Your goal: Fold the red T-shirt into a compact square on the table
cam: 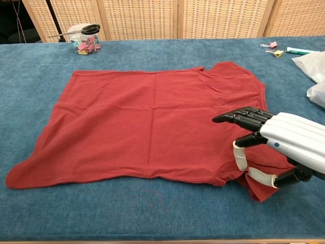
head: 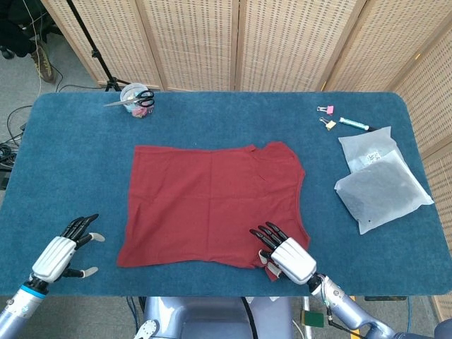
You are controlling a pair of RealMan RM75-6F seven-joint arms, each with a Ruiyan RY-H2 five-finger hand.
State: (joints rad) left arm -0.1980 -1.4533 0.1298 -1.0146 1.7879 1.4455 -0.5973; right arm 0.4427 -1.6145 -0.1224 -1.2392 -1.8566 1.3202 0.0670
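The red T-shirt (head: pixel 212 205) lies spread flat on the blue table (head: pixel 78 162), neck and sleeves toward the right. My right hand (head: pixel 286 256) pinches the edge of the shirt's near right sleeve; in the chest view the right hand (cam: pixel 277 145) has its fingers (cam: pixel 238 117) stretched above the red T-shirt (cam: pixel 152 122) and its thumb below them, at the cloth's edge, holding the sleeve. My left hand (head: pixel 67 253) is over the table left of the shirt's near left corner, fingers apart and empty. The chest view does not show it.
A clear jar with clips and scissors (head: pixel 135 95) stands at the far left. Two plastic bags (head: pixel 378 180) lie at the right, with binder clips (head: pixel 326 116) and a marker (head: pixel 353 124) behind them. Wicker screens stand beyond the table.
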